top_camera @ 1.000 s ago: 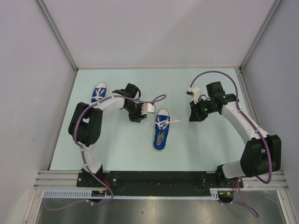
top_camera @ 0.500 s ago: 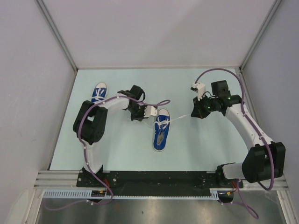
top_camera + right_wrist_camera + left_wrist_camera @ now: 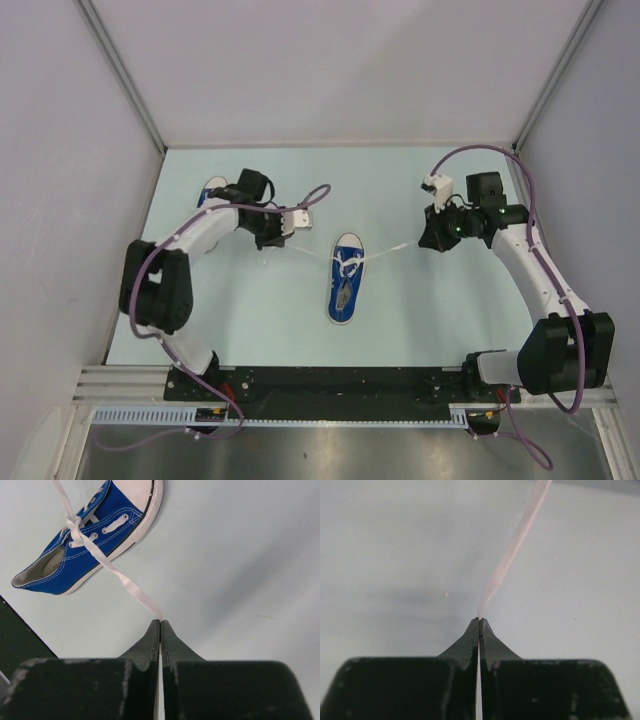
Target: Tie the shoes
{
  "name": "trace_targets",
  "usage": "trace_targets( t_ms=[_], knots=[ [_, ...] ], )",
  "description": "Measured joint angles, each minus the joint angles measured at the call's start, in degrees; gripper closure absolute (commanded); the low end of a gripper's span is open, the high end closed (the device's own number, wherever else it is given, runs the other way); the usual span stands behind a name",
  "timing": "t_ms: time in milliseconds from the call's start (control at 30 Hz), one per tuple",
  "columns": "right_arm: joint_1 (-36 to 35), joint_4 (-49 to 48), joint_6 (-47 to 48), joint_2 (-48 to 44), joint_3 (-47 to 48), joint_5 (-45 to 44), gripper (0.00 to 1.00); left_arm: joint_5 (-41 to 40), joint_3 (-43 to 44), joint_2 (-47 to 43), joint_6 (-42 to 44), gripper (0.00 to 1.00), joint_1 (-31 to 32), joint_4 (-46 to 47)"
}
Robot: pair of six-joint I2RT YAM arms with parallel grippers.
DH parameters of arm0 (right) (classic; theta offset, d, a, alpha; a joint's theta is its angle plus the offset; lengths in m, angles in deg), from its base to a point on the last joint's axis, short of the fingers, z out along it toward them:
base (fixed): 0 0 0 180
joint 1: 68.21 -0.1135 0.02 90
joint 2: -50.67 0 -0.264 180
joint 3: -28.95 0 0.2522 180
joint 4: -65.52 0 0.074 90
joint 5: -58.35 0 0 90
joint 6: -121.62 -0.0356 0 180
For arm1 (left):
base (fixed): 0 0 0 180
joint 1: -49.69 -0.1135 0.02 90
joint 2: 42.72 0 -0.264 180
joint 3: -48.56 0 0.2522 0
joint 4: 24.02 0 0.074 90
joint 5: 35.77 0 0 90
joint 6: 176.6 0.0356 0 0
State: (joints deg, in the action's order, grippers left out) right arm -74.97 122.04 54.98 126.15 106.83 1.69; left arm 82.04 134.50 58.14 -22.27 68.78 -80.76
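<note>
One blue shoe [image 3: 343, 280] with a white toe cap lies mid-table, toe pointing away from the arms. Its two white laces run out sideways from a crossing over the tongue. My left gripper [image 3: 270, 243] is shut on the left lace [image 3: 512, 550], which runs taut from its tips [image 3: 479, 619]. To the right of the shoe [image 3: 100, 535], my right gripper [image 3: 422, 247] is shut on the right lace [image 3: 125, 582], pinched at its tips [image 3: 160, 621]. The second shoe [image 3: 213, 188] lies at the far left, mostly hidden behind my left arm.
The pale green table [image 3: 450, 310] is bounded by grey walls at the left, back and right, with a metal rail [image 3: 330, 380] along the near edge. Purple cables loop above both wrists.
My left gripper closed on the left lace and drew it leftward, away from the shoe. My right gripper shifted slightly right and back with its lace, so both laces now stretch out.
</note>
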Motion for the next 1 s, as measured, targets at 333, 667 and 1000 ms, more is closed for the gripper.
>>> trace_targets(
  t_ms=[333, 667, 1000],
  knots=[
    [0.7, 3.0, 3.3, -0.5, -1.6, 2.1, 1.0, 9.7, -2.8, -19.0, -2.6, 1.0, -3.3, -6.2],
    [7.5, 4.8, 7.5, -3.8, -7.6, 1.8, 1.0, 16.2, -6.2, -24.0, -10.2, 1.0, -3.1, -6.9],
    [13.1, 2.8, 10.9, 0.5, -11.3, 0.0, 1.0, 15.0, -9.0, -23.3, -16.5, 1.0, -6.5, -2.0]
  ],
)
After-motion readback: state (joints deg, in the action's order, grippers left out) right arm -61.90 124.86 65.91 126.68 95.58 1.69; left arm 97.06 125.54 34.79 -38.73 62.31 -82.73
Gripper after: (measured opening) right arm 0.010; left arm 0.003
